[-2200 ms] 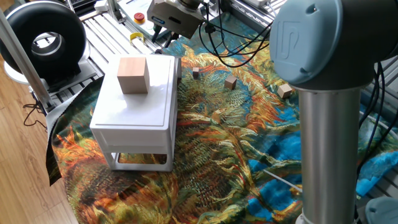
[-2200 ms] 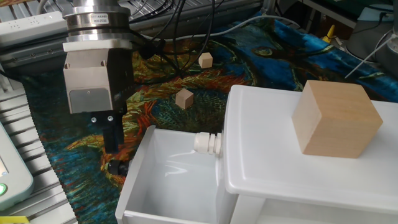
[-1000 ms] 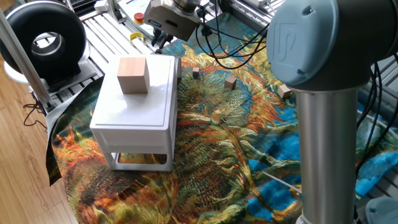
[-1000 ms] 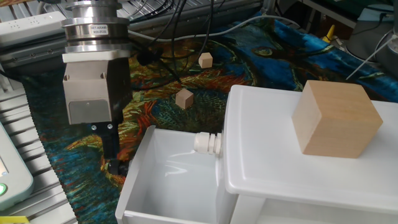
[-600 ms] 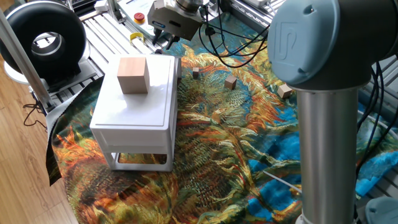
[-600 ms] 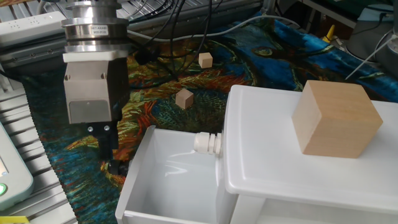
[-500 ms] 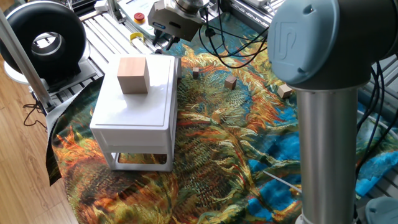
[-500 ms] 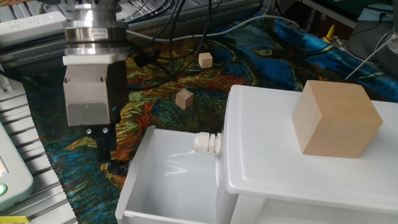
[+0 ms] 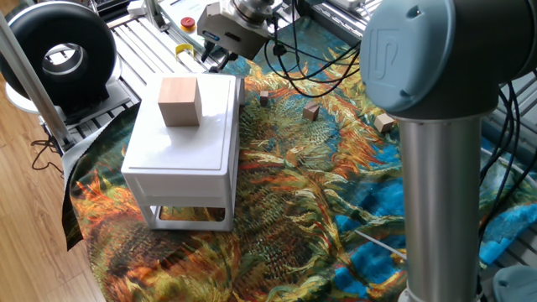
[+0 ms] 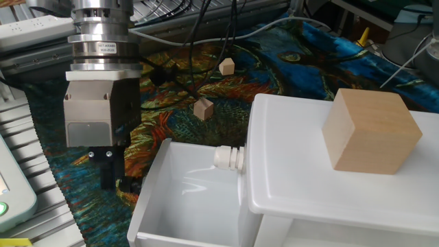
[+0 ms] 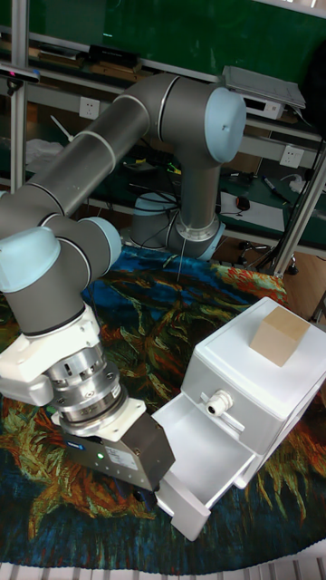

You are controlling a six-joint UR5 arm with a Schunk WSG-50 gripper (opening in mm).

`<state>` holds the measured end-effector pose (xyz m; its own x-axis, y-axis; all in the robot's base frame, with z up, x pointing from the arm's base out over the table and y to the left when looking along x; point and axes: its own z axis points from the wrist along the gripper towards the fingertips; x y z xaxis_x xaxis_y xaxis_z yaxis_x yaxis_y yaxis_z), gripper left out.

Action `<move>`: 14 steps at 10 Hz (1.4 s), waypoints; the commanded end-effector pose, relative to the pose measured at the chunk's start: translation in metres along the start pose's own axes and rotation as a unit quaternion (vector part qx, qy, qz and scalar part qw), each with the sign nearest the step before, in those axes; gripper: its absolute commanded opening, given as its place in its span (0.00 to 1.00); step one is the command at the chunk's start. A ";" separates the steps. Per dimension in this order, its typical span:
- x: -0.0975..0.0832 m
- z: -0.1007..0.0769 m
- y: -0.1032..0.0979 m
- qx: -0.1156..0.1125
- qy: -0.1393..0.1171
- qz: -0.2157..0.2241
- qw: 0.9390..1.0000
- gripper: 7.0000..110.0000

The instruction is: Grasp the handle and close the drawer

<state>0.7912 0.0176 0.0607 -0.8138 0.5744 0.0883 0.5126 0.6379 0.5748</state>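
Note:
The white drawer stands pulled out of the white cabinet, empty inside; the tall fixed view shows the drawer open toward the arm. My gripper hangs fingers-down just outside the drawer's front face, and its fingers reach down beside that face. The gripper sits low against the drawer front, and the gripper is behind the cabinet in one fixed view. The handle is hidden behind the fingers and the drawer wall. I cannot tell whether the fingers hold it.
A tan wooden cube sits on the cabinet top. A white knob sticks out above the drawer. Small wooden blocks lie on the patterned cloth. Cables trail behind. A metal rack borders the cloth.
The gripper has turned about its axis and shifted slightly left, away from the drawer front. The drawer stays open in the same place.

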 end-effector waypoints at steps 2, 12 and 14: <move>-0.003 0.002 0.000 -0.004 -0.002 0.015 1.000 0.36; -0.001 0.007 -0.013 0.016 0.003 0.011 1.000 0.36; 0.001 0.007 -0.012 0.014 0.008 0.015 1.000 0.36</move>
<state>0.7861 0.0117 0.0438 -0.8073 0.5817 0.0993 0.5358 0.6521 0.5364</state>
